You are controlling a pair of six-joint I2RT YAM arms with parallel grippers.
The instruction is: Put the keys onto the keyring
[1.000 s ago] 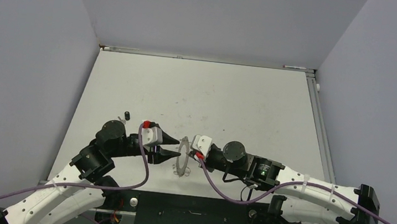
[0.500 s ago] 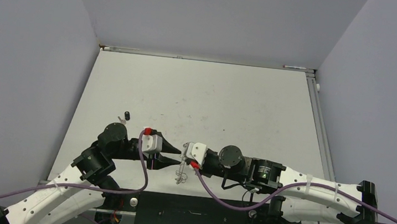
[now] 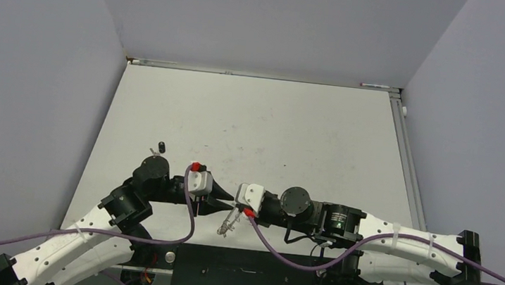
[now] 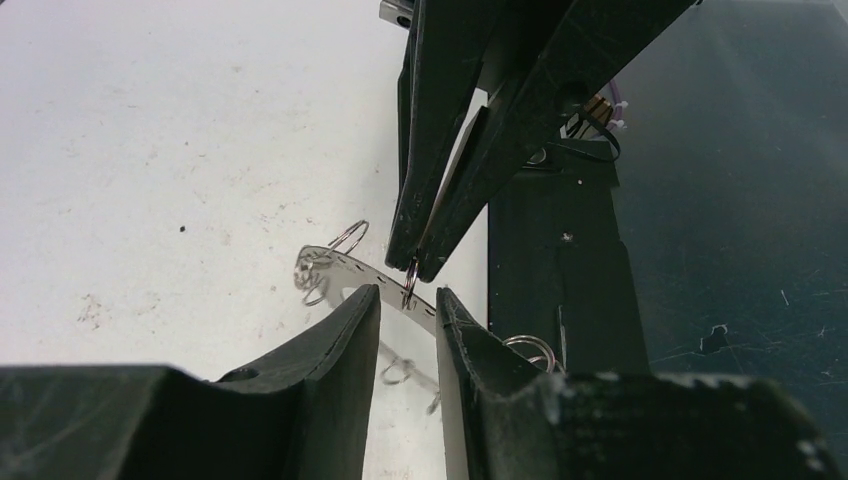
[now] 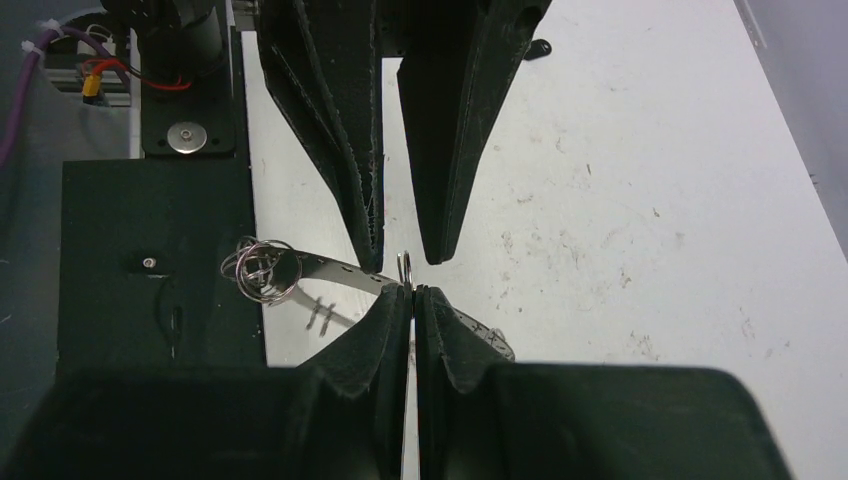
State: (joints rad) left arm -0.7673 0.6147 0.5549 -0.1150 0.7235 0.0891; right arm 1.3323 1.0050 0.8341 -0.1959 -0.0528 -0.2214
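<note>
The keyring (image 3: 228, 223) is a thin grey band with small wire loops, hanging tilted between the two grippers near the table's front edge. My right gripper (image 3: 237, 204) is shut on one wire loop of the keyring (image 5: 325, 268); its tips (image 5: 412, 292) pinch the loop. My left gripper (image 3: 224, 202) is open, and in the left wrist view its fingertips (image 4: 408, 300) stand either side of the keyring's band (image 4: 345, 265) without gripping. A key (image 3: 160, 149) with a black head lies on the table behind the left arm, apart from both grippers.
The black base plate (image 3: 243, 272) runs along the near edge just below the keyring, and also shows in the left wrist view (image 4: 560, 260). A bunch of wire loops (image 5: 260, 270) hangs at the ring's near end. Grey walls enclose the white table (image 3: 273, 116).
The keyring has swung from face-on and raised to tilted and lower, toward the near edge. The left gripper has stayed close to the right gripper's tips.
</note>
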